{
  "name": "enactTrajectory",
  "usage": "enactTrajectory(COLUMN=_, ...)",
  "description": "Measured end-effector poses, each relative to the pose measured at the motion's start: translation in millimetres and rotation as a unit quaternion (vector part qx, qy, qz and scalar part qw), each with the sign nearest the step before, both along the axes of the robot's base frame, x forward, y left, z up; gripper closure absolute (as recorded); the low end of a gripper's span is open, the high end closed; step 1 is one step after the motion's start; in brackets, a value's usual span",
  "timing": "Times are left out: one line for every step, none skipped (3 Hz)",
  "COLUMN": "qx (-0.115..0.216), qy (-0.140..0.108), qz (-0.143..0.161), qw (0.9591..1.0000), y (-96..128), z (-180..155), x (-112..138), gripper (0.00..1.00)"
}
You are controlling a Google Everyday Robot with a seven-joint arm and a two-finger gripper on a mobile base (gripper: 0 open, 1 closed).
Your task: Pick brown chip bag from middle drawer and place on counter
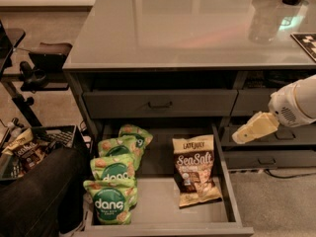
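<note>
The brown chip bag (195, 170), marked "LATE JULY" and "Sea Salt", lies flat on the right side of the open middle drawer (177, 216). My gripper (245, 135), with cream fingers, hangs at the right, above and to the right of the drawer's right wall, level with the bag's top edge. It holds nothing and does not touch the bag. The glossy grey counter (187, 28) spans the top of the view above the drawers.
Several green "dang" bags (116, 174) fill the drawer's left side. A closed drawer with a bar handle (160, 104) sits above. More drawers (276, 142) stand at the right. A dark bin and a basket of snacks (29, 152) are at the left.
</note>
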State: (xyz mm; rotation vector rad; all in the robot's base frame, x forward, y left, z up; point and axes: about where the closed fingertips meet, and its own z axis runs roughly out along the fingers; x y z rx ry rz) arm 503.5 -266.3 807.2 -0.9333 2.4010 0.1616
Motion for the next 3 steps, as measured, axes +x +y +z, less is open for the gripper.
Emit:
enactTrajectory(qx=-0.006, qy=-0.003, qz=-0.013, qw=0.9999, y=1, z=-19, x=8, gripper=0.0)
enactTrajectory(qx=0.007, qy=-0.001, qz=-0.052, qw=0.9986, y=-6, z=-77, x=35, gripper=0.0)
enactTrajectory(qx=0.033, qy=-0.006, qz=-0.105, qw=0.9939, y=-24, z=-135, x=66, gripper=0.0)
